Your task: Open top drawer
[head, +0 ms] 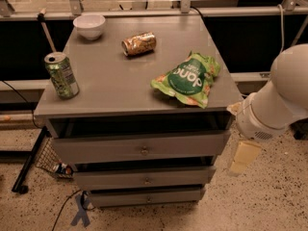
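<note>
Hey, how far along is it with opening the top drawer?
Done: little if anything; the top drawer looks shut or barely out. In hand: the gripper hangs to the right of the cabinet, about level with that drawer and clear of its knob. Left: reach the knob, grip it and pull the drawer out.

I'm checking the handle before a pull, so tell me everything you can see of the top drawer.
The top drawer is the widest of three grey fronts. It is plain and matte, with a small round metal knob at its centre. It sits level directly under the tabletop, with a dark gap above it and the middle drawer below. Nothing appears to touch it. The pincer hangs beside the cabinet, just past the front's right end in view.
</note>
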`<state>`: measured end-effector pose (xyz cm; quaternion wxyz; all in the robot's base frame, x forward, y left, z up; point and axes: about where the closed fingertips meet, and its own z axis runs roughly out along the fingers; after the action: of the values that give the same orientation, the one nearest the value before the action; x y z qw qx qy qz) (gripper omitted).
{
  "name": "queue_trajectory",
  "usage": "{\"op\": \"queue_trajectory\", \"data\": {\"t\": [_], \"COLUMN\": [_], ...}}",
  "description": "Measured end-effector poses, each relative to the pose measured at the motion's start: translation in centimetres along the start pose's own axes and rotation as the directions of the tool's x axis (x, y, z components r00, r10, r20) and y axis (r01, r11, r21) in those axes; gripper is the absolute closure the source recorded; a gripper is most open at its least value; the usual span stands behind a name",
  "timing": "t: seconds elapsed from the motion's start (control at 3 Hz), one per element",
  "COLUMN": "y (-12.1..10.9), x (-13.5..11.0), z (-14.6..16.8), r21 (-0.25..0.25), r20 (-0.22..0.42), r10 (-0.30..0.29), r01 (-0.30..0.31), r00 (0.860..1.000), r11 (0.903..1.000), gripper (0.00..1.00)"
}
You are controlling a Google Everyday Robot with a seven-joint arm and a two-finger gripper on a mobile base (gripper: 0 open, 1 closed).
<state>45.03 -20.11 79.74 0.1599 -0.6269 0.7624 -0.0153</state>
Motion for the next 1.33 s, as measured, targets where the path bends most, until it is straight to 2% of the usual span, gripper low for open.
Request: {"op": "queue_trajectory", "data": {"t": [0.33, 0.67, 1.0, 1.33], "y": [0.3, 0.3, 0.3, 0.0], "x": [-0.2, -1.5, -1.5, -1.9], "z": [2.5, 7.2, 7.2, 8.1], "r21": [0.001, -0.009, -0.009, -0.001], "r20": [-0.016, 0.005, 0.005, 0.036], "r10": [-0.002, -0.051, -0.051, -0.095], "r01": [0.002, 0.051, 0.051, 0.095], "r00": [1.000, 0.999, 0.999, 0.995], "r11": [1.0000, 0.9987, 0.9987, 0.9955], "gripper": [0.00, 0.00, 0.00, 0.00]}}
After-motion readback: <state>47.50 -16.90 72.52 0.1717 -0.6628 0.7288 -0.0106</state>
